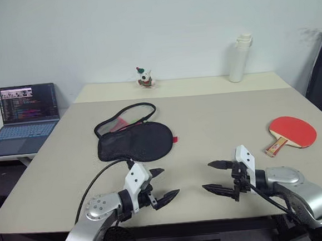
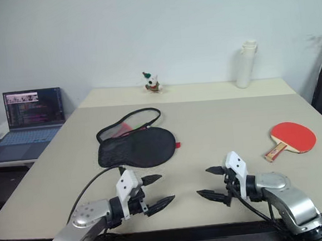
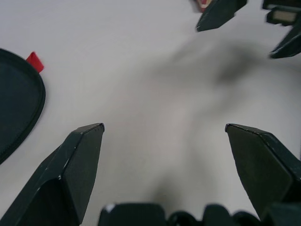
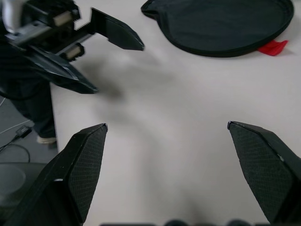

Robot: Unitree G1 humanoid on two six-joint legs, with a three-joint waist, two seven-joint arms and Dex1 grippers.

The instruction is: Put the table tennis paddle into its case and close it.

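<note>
The paddle (image 1: 292, 132) lies on the table's right side, handle pointing toward the robot. The right claw (image 1: 220, 177) is nearer. Both claws are wide apart, empty. The case (image 1: 135, 141) lies beyond the left claw (image 1: 161, 185).

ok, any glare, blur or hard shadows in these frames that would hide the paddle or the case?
Eye views: even, soft light, no glare; the table tennis paddle and the case read cleanly. Left wrist view: the table is soft, with a diffuse shadow under the right gripper. Right wrist view: a faint soft shadow beside the left gripper; the case edge stays sharp.
</note>
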